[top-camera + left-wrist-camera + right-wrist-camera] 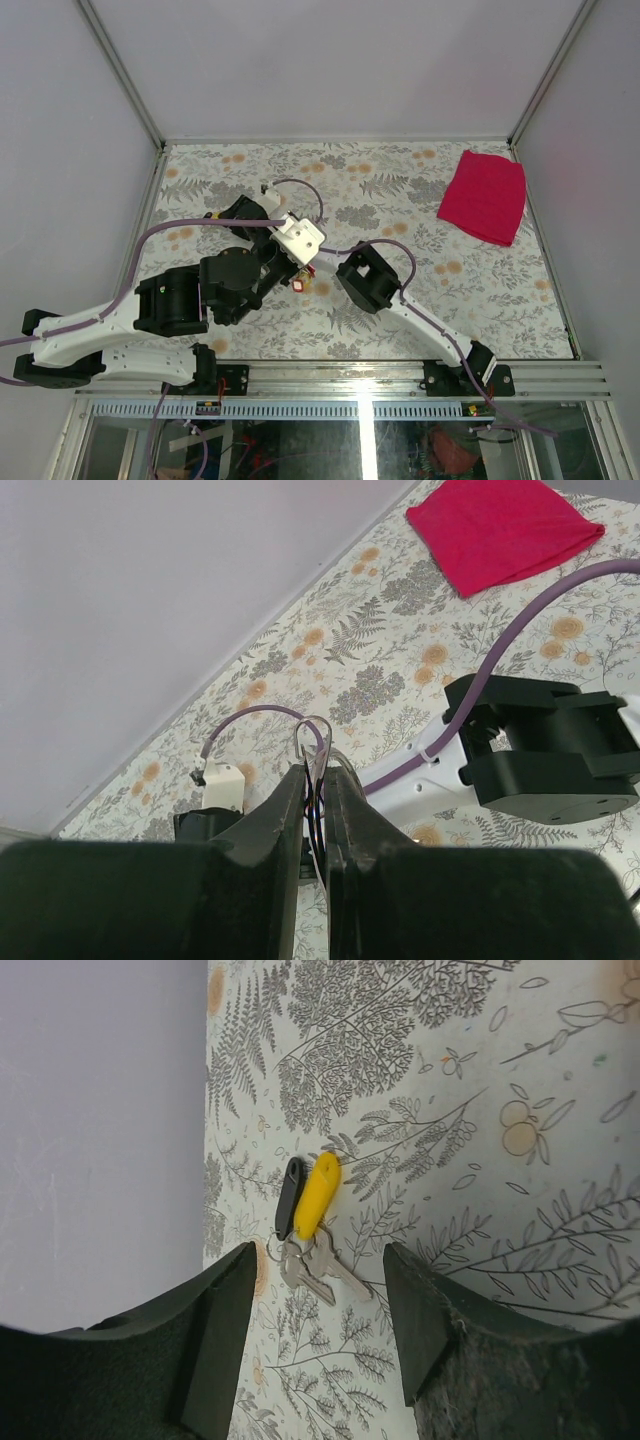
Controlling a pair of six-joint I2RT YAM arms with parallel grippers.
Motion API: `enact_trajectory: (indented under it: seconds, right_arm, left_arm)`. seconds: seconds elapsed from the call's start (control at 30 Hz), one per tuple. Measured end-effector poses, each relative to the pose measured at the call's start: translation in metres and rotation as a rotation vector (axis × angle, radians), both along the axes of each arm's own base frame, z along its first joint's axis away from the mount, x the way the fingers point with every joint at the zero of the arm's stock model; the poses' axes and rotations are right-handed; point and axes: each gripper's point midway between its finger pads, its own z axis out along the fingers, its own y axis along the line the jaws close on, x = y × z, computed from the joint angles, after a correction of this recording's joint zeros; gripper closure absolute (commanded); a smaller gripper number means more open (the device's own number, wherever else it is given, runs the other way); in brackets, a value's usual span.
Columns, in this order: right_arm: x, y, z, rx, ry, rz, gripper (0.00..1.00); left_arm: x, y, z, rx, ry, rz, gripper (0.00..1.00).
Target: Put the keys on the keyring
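Observation:
My left gripper (314,772) is shut on the keyring (315,732), a thin silver wire loop sticking up past the fingertips. From above, this gripper (298,272) sits mid-table with a red-headed key (302,285) right beside it; whether that key hangs from the ring I cannot tell. My right gripper (318,1250) stands open above the table. Ahead of its jaws lie a yellow-headed key tag (318,1195) and a black one (290,1198), with two silver keys (322,1268) on a small ring, untouched. In the top view this bunch (211,213) lies just left of the right gripper (229,211).
A folded red cloth (483,196) lies at the back right of the floral table (450,290). The right arm's black joint (548,750) and white link cross close behind the left fingers. Pale grey walls close in the left, back and right sides.

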Motion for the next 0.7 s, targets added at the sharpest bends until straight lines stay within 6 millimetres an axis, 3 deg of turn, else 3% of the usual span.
enact_trajectory:
  seconds: [0.23, 0.43, 0.6, 0.7]
  right_arm:
    - [-0.005, -0.015, 0.0, -0.083, -0.019, 0.004, 0.39]
    - [-0.018, -0.025, 0.0, -0.148, -0.14, 0.098, 0.38]
    - [-0.053, -0.073, 0.002, -0.259, -0.244, 0.182, 0.36]
    - [-0.071, -0.107, 0.017, -0.297, -0.305, 0.21, 0.36]
  left_arm:
    - [0.001, 0.001, 0.0, 0.001, -0.001, 0.009, 1.0]
    - [0.0, 0.007, -0.008, 0.013, 0.027, 0.028, 1.0]
    - [-0.003, 0.02, -0.006, -0.018, 0.048, 0.038, 1.0]
    - [-0.006, 0.028, -0.001, -0.054, 0.054, 0.04, 1.0]
